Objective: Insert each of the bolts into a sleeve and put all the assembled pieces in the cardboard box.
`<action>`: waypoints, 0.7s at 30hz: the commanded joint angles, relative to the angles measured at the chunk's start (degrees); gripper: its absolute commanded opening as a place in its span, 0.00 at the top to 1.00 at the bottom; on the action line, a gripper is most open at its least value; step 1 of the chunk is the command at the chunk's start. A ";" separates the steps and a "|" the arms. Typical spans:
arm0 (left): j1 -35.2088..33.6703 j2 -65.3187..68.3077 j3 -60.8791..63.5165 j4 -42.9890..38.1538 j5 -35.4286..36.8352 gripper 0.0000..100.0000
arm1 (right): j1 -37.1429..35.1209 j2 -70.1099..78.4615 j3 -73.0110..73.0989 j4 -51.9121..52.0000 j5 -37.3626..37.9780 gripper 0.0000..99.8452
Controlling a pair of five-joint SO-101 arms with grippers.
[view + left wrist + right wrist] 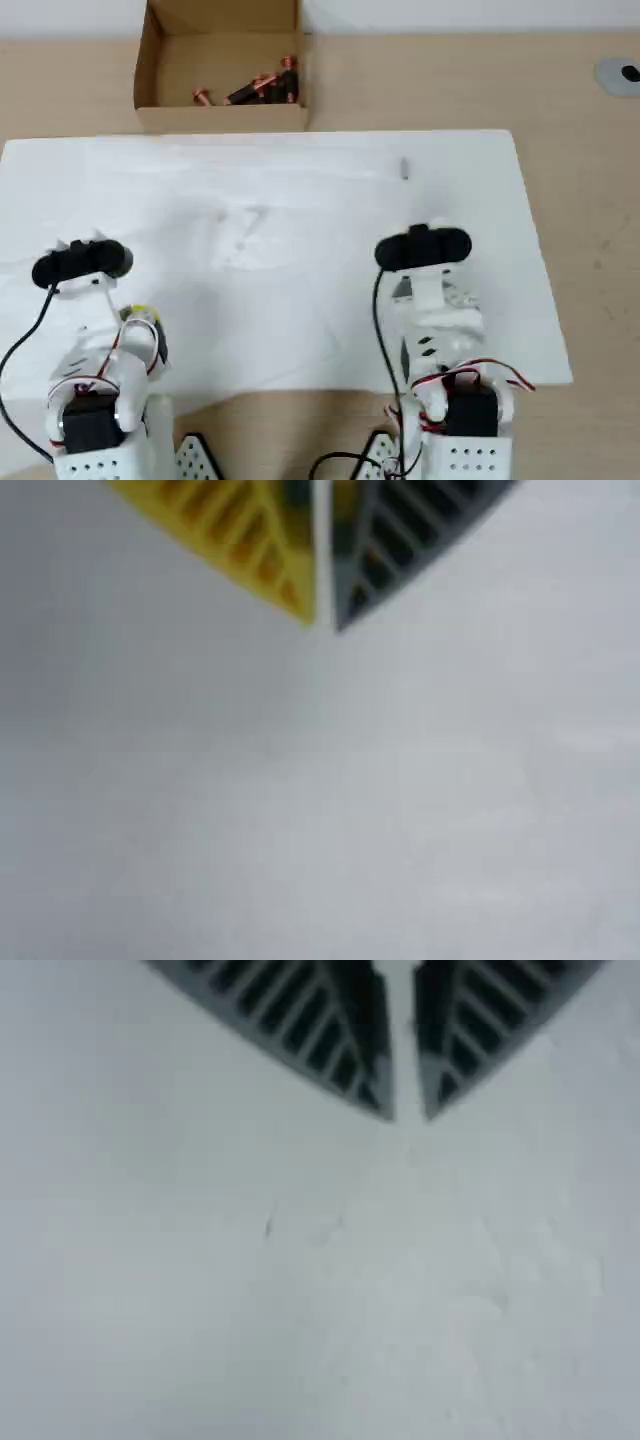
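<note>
The cardboard box (148, 70) stands at the far edge of the table, behind the white sheet. Inside it lie several copper bolts in dark sleeves (262, 88), bunched toward its near right corner. My left gripper (322, 620), one finger yellow and one grey, is shut with nothing in it, its tips just over the bare white sheet. My right gripper (405, 1115) is shut and holds nothing, also just over the sheet. In the high view the left arm (100, 350) and right arm (440, 330) are folded back near the front edge.
A white sheet (280, 200) covers most of the table between the arms and the box. A small dark mark (404, 168) lies on it at the far right. A grey round fitting (620, 75) sits in the tabletop at the far right.
</note>
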 commanded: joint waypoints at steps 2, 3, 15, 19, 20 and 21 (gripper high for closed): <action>-0.70 -0.31 3.16 -2.81 -0.18 0.99 | 0.84 -5.76 1.98 -0.79 -0.44 0.99; -0.70 -0.31 4.22 -2.90 -0.18 0.99 | 0.84 -6.20 2.86 -0.79 -0.44 0.99; -0.97 -0.22 5.98 -3.78 -0.18 0.99 | 0.84 -7.16 9.19 -1.05 -0.62 0.99; -0.62 -0.22 6.77 -5.01 -0.18 0.99 | 0.92 -7.16 9.19 -1.05 -0.62 0.99; -0.62 -0.13 8.35 -5.36 -0.18 0.99 | 0.92 -7.16 9.19 -1.05 -0.62 0.99; -0.53 -0.13 10.02 -5.80 -0.26 0.99 | 0.92 -7.16 9.19 -1.05 -0.62 0.99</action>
